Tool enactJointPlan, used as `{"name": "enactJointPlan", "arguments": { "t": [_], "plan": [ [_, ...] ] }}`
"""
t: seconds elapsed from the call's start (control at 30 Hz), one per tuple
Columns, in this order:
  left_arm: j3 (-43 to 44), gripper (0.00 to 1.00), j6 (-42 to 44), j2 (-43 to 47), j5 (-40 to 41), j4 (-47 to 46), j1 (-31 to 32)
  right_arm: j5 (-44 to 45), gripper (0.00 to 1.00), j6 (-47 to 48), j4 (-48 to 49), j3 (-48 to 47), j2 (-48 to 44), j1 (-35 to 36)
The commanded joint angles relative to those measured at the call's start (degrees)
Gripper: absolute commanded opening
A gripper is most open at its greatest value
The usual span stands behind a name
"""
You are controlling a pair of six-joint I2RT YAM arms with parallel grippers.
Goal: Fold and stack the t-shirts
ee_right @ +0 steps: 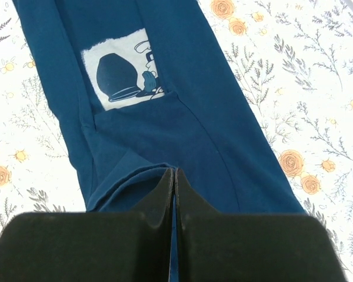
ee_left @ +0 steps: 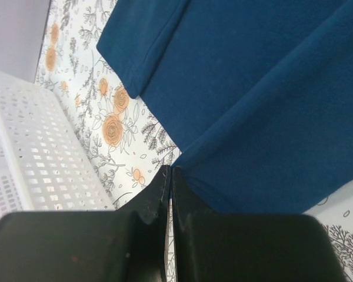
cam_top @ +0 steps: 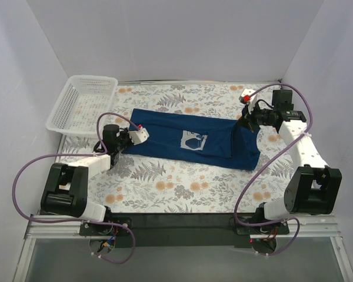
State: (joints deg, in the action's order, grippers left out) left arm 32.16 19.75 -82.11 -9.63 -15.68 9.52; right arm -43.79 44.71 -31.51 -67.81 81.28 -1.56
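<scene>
Lying folded on the desk [cam_top: 165, 183] is the shirt [cam_top: 165, 132]. Closed tight, left claw [ee_left: 169, 174] and right claw [ee_right: 174, 174] pinch its ends.

The basket [ee_left: 41, 158] runs off the left wrist view's left edge, the t-shirt [ee_left: 270, 106] off its right.
</scene>
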Motion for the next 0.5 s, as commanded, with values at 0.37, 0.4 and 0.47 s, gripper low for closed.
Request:
{"name": "enactJointPlan", "arguments": {
  "t": [0.37,0.4,0.47],
  "plan": [
    [7.7,0.0,2.9,-7.1,-1.6,-0.5,-0.4,-2.4,0.01,-4.4,3.6,-5.8,5.7,-0.4],
    [8.0,0.0,3.0,-7.5,-1.7,-0.2,-0.4,-2.4,0.01,-4.5,3.6,-6.3,6.1,-0.5],
    [8.4,0.0,3.1,-8.1,-1.6,-0.2,-0.4,-2.4,0.01,-4.9,3.7,-6.6,6.7,-0.4]
  ]
}}
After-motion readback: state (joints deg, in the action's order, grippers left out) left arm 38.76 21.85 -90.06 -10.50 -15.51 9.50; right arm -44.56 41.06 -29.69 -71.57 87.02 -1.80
